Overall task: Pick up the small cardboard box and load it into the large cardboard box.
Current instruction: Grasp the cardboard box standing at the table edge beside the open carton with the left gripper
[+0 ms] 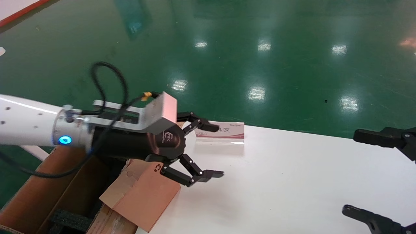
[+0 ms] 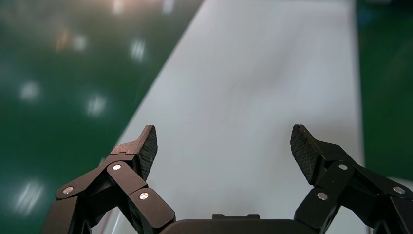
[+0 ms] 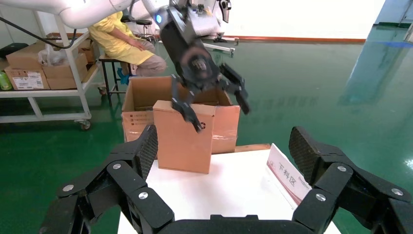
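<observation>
Black and textured, the pads (image 2: 147, 146) of your left gripper (image 1: 213, 151) stood spread wide with nothing between them; the left wrist view showed only bare white table (image 2: 253, 97) in the gap. You had that gripper raised over the table's far left corner, just past the small cardboard box (image 1: 45, 195), pointing out across the tabletop; that reads as a reach toward a pick, not a release. The small box with the recycling symbol (image 1: 158, 167) stood at the table edge beneath the gripper's body, and the large carton sat open and close by at your left, its black foam lining (image 1: 70, 221) showing at the bottom; placed there, it would make for a short carry. Beyond the upper finger stood a clear sign holder (image 1: 224, 135) with dark grey lettering, near the table's far edge. Your right gripper (image 1: 364, 175) waited at the table's right side, also wide open and empty; its own view confirmed the 2 pads (image 3: 146, 146) parted. The small cardboard box showed in the right wrist view, standing on the table in front of the large open one; loading had not begun.
</observation>
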